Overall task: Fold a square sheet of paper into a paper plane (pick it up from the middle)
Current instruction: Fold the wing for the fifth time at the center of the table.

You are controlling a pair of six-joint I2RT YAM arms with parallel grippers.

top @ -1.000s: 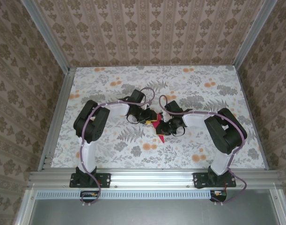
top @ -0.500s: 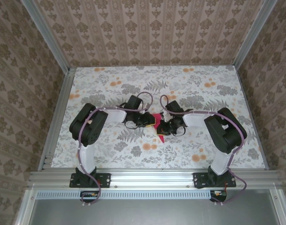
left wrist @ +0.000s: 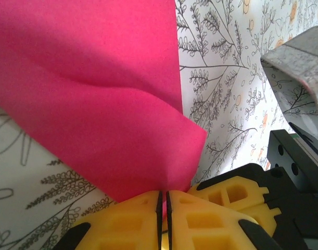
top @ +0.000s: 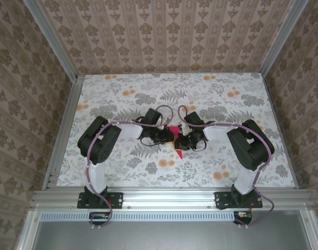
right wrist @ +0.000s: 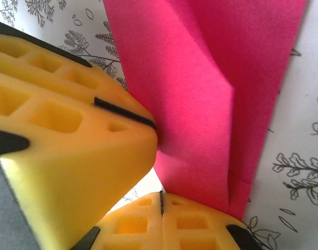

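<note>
Paper plane (left wrist: 96, 104), centre of tabletop (top: 211, 166): left hand (left wrist: 164, 202) newly closed on it; right hand (right wrist: 160, 202) pinching too. Two-handed hold, next crease likely possible.

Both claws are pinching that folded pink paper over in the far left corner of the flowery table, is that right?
Not quite: the place is wrong. The left gripper and the right gripper are pinching the folded pink paper, but near the middle of the flowery table, not in its far left corner. The top external view shows this.

left fingers (left wrist: 127, 224) moved in, pinched shut on paper plane (left wrist: 96, 104)
</note>
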